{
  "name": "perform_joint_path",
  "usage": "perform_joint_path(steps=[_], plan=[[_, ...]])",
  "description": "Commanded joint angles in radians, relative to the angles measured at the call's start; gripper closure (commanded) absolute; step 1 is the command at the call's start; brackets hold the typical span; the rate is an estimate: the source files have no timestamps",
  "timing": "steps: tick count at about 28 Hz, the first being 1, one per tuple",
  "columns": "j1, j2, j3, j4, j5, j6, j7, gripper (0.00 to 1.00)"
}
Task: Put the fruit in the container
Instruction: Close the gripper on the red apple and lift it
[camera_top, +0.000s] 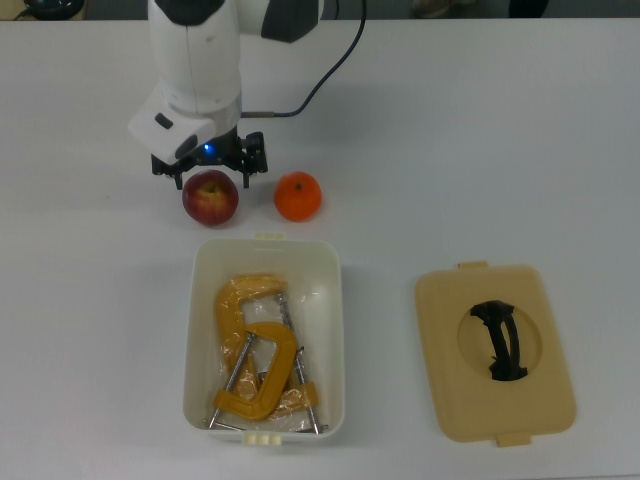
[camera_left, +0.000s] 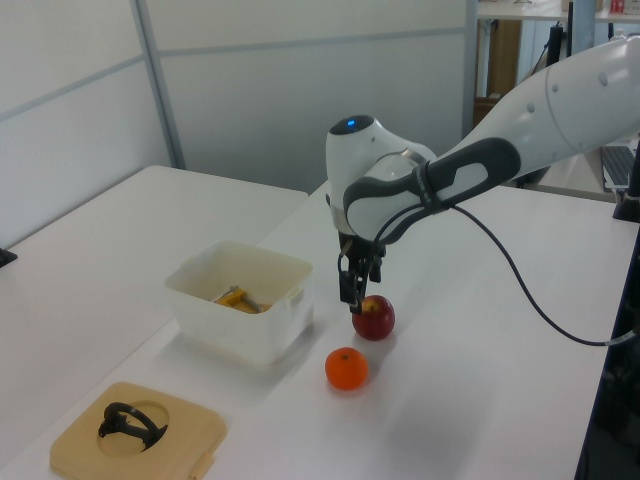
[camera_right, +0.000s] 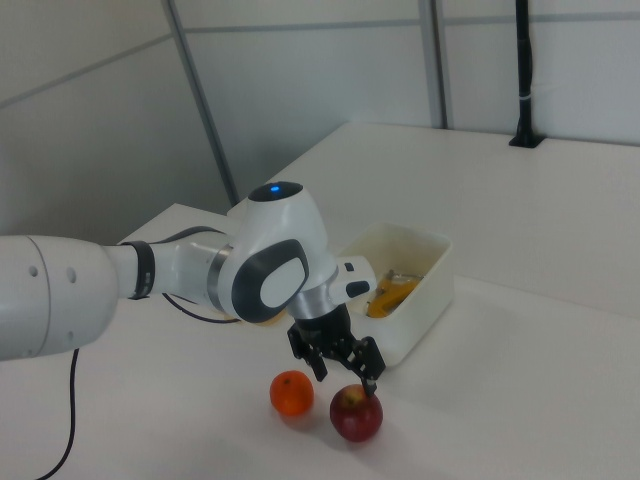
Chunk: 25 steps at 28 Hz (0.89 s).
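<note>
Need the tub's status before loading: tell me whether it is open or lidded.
Open. The tub shows a yellow clamp inside; the tan lid lies apart on the table.

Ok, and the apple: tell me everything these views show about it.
The apple is round and mostly red with yellowish patches and a small stem dimple on top. It sits upright on the white table, just outside the white container's short end and beside the orange, touching neither. The gripper hangs right over it, jaws spread to either side; contact cannot be told.
</note>
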Motion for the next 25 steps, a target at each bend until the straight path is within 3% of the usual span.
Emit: perform_joint_path(steps=[1,10,11,12,18,19,25], plan=[[-0.005,0.034,0.002,-0.007,-0.042,0.032,-0.025,0.0],[-0.007,0.078,0.002,-0.006,-0.112,0.03,-0.023,0.0],[-0.007,0.081,0.002,-0.006,-0.118,0.03,-0.023,0.06],[-0.007,0.083,0.002,-0.006,-0.12,0.03,-0.023,0.26],[-0.007,0.072,0.002,-0.001,-0.109,0.023,-0.023,0.88],[-0.007,0.069,0.002,0.0,-0.106,0.021,-0.022,0.91],[-0.007,0.035,0.002,0.048,-0.072,-0.046,-0.017,0.91]])
